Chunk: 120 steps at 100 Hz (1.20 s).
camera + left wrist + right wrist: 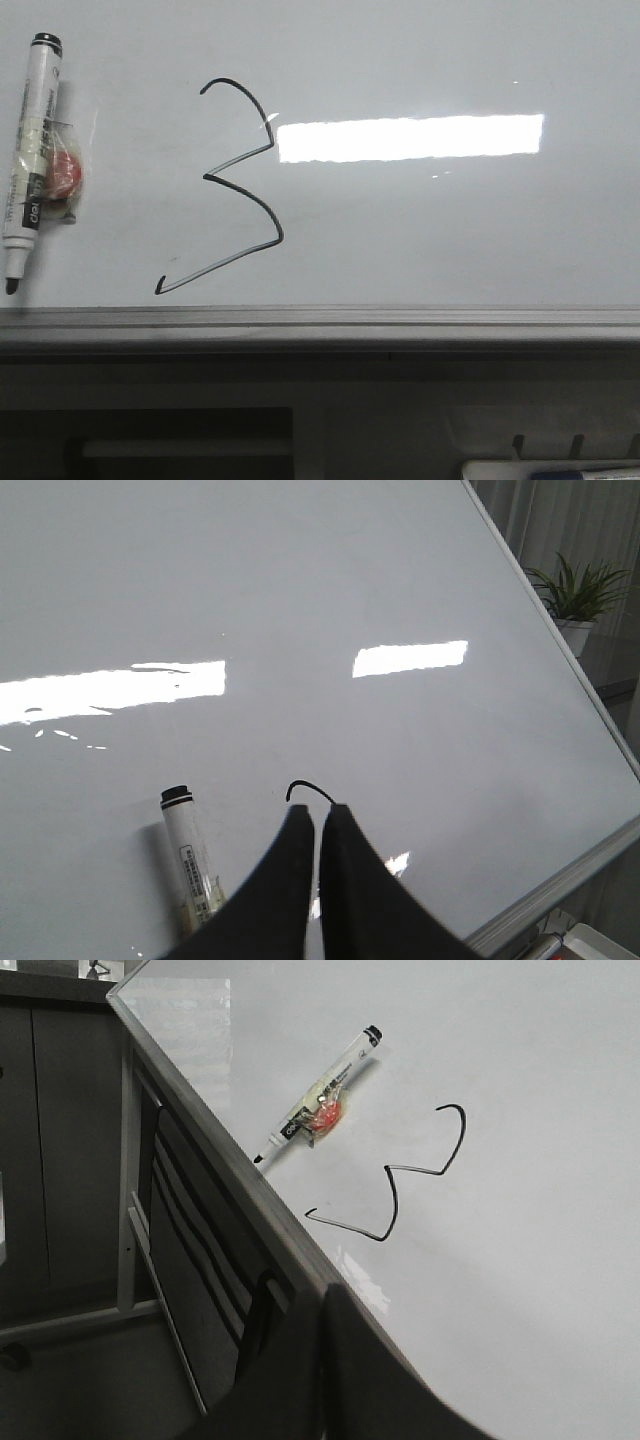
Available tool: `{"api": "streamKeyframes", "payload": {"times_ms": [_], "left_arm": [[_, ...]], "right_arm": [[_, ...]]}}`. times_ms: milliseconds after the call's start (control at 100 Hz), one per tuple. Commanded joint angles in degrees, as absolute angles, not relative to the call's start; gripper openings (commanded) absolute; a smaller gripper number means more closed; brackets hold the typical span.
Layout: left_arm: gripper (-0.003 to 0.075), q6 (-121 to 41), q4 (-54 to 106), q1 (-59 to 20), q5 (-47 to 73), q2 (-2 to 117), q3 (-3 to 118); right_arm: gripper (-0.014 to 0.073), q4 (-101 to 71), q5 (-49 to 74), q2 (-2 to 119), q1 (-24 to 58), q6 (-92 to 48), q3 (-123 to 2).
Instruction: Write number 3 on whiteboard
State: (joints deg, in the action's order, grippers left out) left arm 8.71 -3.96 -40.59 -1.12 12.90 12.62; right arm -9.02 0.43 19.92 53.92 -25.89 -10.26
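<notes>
On the whiteboard [450,230]: 1 number 3 [240,185], 1 marker [30,160]; both tools [318,815] [320,1295] closed, empty.

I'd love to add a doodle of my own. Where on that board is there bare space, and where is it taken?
The whiteboard is bare to the right of the number 3, around and below the bright light reflection, down to the grey frame. The left side is crowded: the marker lies there, uncapped, with a small red thing beside it.
</notes>
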Motion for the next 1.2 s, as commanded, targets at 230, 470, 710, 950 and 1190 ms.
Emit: {"api": "streamKeyframes", "payload": {"times_ms": [230,470,710,950,1190], "left_arm": [[-0.0021,9.0,-2.0,-32.2,-5.2,13.5,10.6],[-0.0021,6.7,-2.0,-18.6,-4.8,6.8,6.3],[-0.0021,4.4,0.0,-7.2,-4.8,3.1,1.7],[-0.0020,4.4,0.0,-3.1,0.9,-1.7,-0.6],[-0.0020,4.4,0.0,-3.1,10.1,-1.7,-0.7]], "right_arm": [[-0.0043,-8.8,-3.7,20.1,53.9,-25.9,-11.8],[-0.0043,-8.8,-3.7,20.1,53.9,-25.9,-11.8],[-0.0043,-8.8,-3.7,20.1,53.9,-25.9,-11.8],[-0.0043,-8.8,-3.7,20.1,53.9,-25.9,-11.8],[-0.0043,-8.8,-3.7,20.1,53.9,-25.9,-11.8]]}}
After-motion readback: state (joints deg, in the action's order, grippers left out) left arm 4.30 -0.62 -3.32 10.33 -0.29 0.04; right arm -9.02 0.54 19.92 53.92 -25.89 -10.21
